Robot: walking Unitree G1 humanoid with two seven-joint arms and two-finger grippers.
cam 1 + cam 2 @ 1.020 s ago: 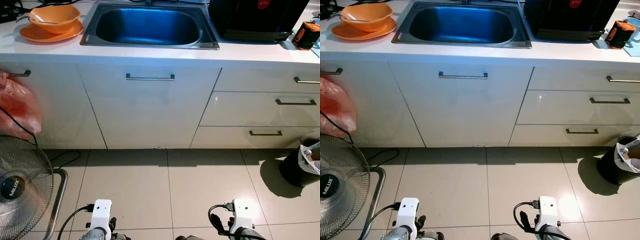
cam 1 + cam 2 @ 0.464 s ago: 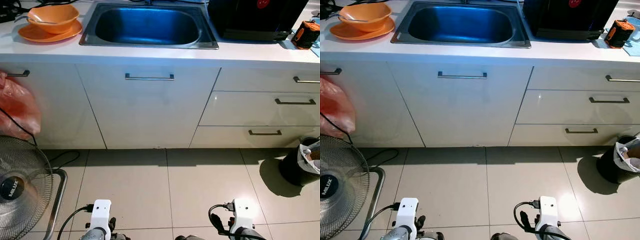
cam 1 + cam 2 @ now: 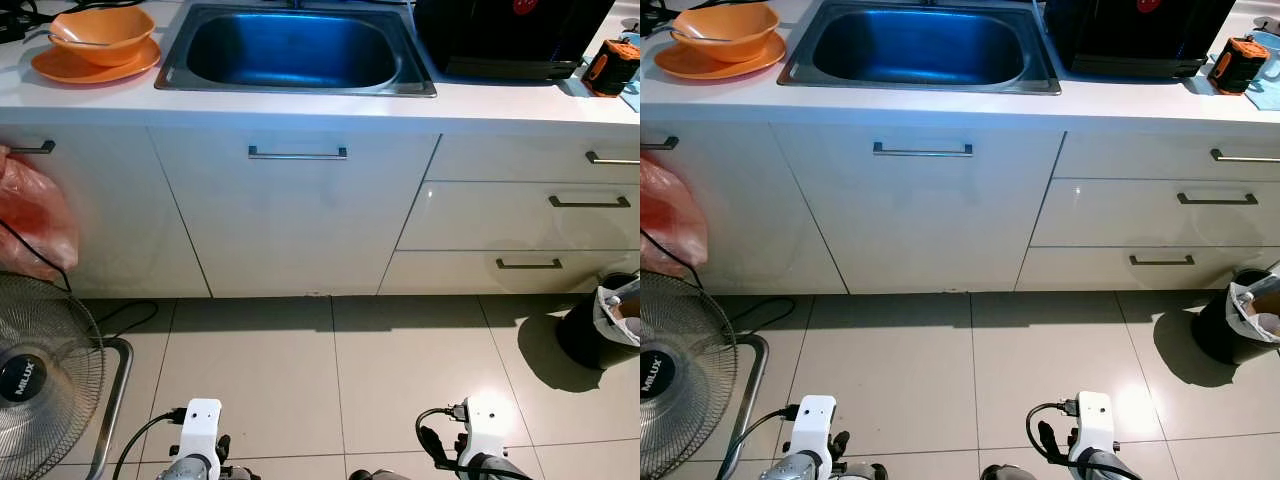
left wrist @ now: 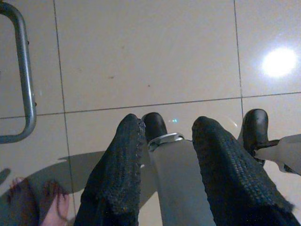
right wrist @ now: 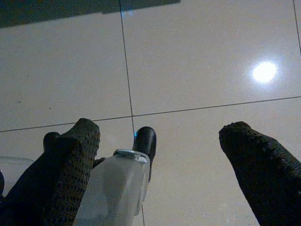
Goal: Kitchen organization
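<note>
An orange bowl (image 3: 102, 24) with a spoon in it rests on an orange plate (image 3: 62, 68) at the counter's far left. Beside it is the steel sink (image 3: 170, 70), its basin bare. A black appliance (image 3: 510, 35) stands right of the sink, and a small orange and black object (image 3: 611, 67) sits further right. Both arms hang low over the tiled floor. My left gripper (image 4: 169, 123) is open with nothing between its fingers. Open wider, my right gripper (image 5: 161, 128) also holds nothing.
White cabinets run under the counter, with a door handle (image 3: 297, 153) below the sink and drawers (image 3: 588, 201) to the right. A standing fan (image 3: 40, 370) and a red plastic bag (image 3: 30, 215) are at the left. A black bin (image 3: 605, 325) stands at the right. Bare toes (image 4: 33, 207) show near the fan's base.
The whole picture has drifted slightly, so the camera moved a little. Both arms hang as before and nothing on the counter has moved.
</note>
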